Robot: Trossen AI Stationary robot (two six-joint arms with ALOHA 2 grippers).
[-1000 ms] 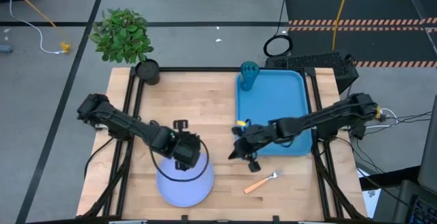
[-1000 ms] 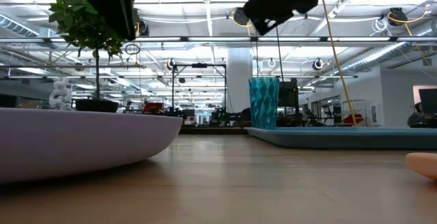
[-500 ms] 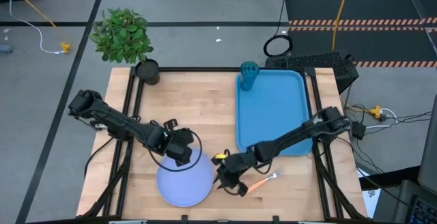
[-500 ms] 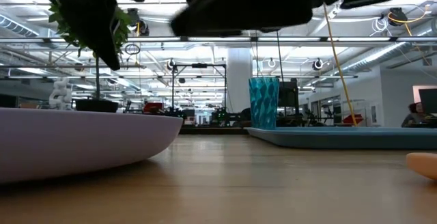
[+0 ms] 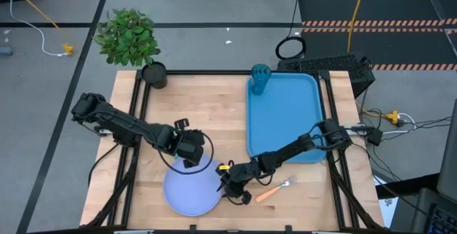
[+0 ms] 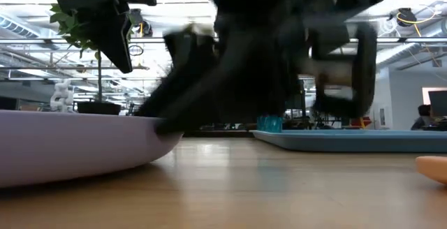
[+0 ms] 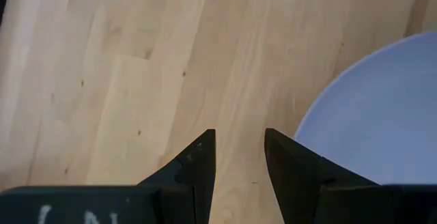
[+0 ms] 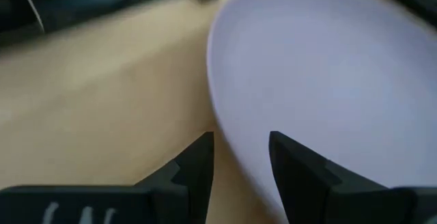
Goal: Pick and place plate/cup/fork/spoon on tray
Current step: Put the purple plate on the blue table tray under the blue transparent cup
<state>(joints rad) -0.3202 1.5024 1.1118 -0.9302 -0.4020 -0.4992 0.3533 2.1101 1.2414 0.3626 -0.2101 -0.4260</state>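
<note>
Two end effectors flank your plate (image 5: pixel 191 188): the right end effector (image 5: pixel 227 188) sits at its rim, fingers apart, empty; the left end effector (image 5: pixel 187 161) hovers above the desk (image 5: pixel 207 113), parted, empty.

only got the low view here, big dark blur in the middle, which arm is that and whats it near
Observer: That's the right gripper, low at the right edge of the plate.
Operator: jaws open
Observer: Yes, the right wrist view shows them apart at the plate's rim, holding nothing.
Operator: and the left one
Observer: The left gripper hangs over the plate's far edge, jaws open and empty.
Operator: anything on the tray yet
Observer: Only the cup, in the far left corner of the tray. The fork lies on the table.
</note>
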